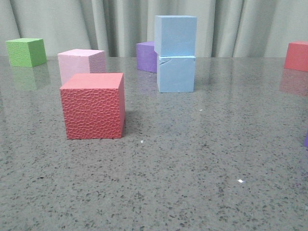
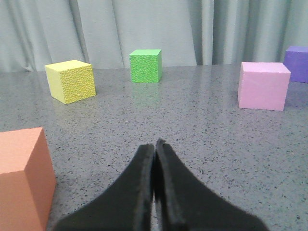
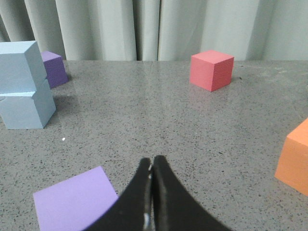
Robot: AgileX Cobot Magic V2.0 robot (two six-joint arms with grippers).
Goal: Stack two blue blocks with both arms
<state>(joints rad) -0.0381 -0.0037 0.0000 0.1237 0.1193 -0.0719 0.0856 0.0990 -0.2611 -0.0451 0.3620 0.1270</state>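
Note:
Two pale blue blocks stand stacked at the back centre of the table: the upper block (image 1: 175, 35) rests on the lower block (image 1: 176, 73), which has a small crack near its top edge. The right wrist view shows the same stack, upper (image 3: 18, 66) on lower (image 3: 28, 109). My left gripper (image 2: 154, 144) is shut and empty above bare table, far from the stack. My right gripper (image 3: 152, 161) is also shut and empty, well away from the stack. Neither gripper appears in the front view.
A textured red cube (image 1: 93, 106) sits front left, a pink cube (image 1: 81, 64) and green cube (image 1: 26, 52) behind it, a purple cube (image 1: 146, 56) behind the stack, a red cube (image 1: 296, 56) far right. A yellow cube (image 2: 70, 81), orange cubes (image 2: 21, 180) (image 3: 294, 158) and a lilac cube (image 3: 74, 204) lie near the grippers.

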